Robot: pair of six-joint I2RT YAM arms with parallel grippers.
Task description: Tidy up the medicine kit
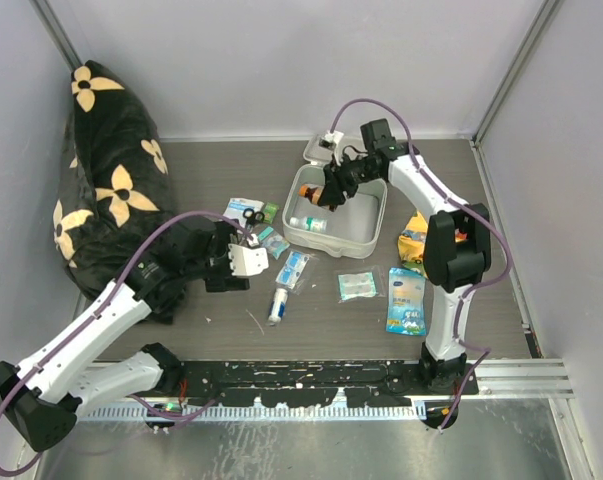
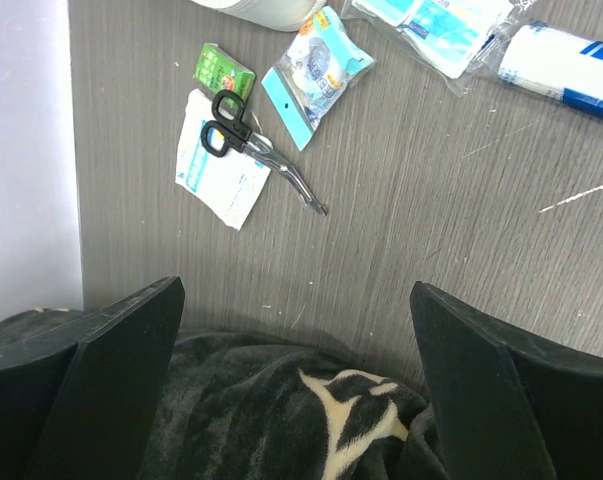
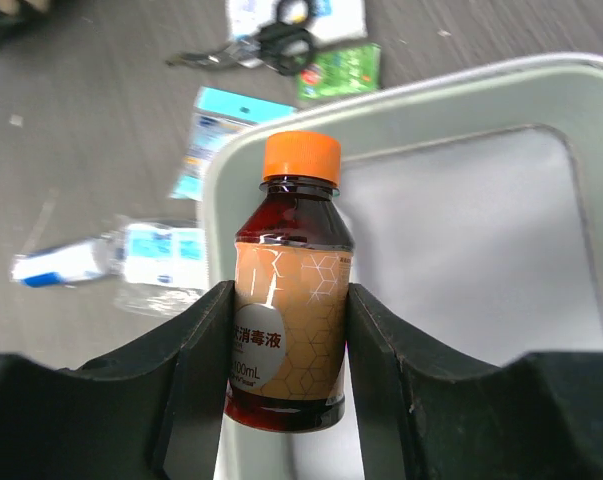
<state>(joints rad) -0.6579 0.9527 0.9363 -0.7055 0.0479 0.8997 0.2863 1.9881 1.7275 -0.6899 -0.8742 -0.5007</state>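
**A:** Where is the medicine kit, and is it ready to load?

**B:** The medicine kit (image 1: 366,238) sits right of centre in the overhead view. Its lid is hinged back toward the top of the frame, so the tray is open from above. A small white bottle with a green label lies at the tray's lower left.

**A:** What is the right gripper doing?

**B:** The right gripper (image 3: 288,295) is clamped on a brown bottle (image 3: 286,250) with an orange cap (image 3: 301,158). One pad presses each side of the label. In the wrist view the bottle lines up with the kit's left rim. Gripping the body rather than the cap probably keeps it steady for lowering into the tray.

**A:** And the left gripper?

**B:** The left gripper (image 2: 296,300) is spread wide with nothing between its fingers. It hangs over the edge of a black floral cushion (image 2: 331,400) at the bottom of its wrist view. Scissors (image 2: 256,150) lie across a white sachet (image 2: 216,175) at the upper left, beside a green packet (image 2: 224,70). The wide spread would suit approaching one of these loose supplies.
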